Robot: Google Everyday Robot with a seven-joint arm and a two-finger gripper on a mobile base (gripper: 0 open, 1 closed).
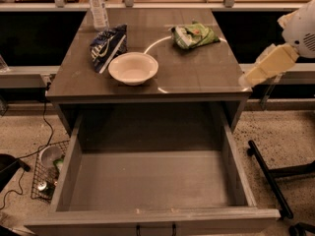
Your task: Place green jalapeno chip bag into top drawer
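- green jalapeno chip bag (194,35) sat on table (197,77), back right, ungrasped
- top drawer (237,166) was open
- gripper (268,65) was off the table's right edge; it was empty; whether open or closed couldn't be told
- grasp and placement remained

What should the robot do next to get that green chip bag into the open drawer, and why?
Probably swing the end effector left, over to the green jalapeno chip bag. It hangs beyond the table at its right edge, apart from the bag, which lies ungrasped at the back right. The top drawer already stands open.
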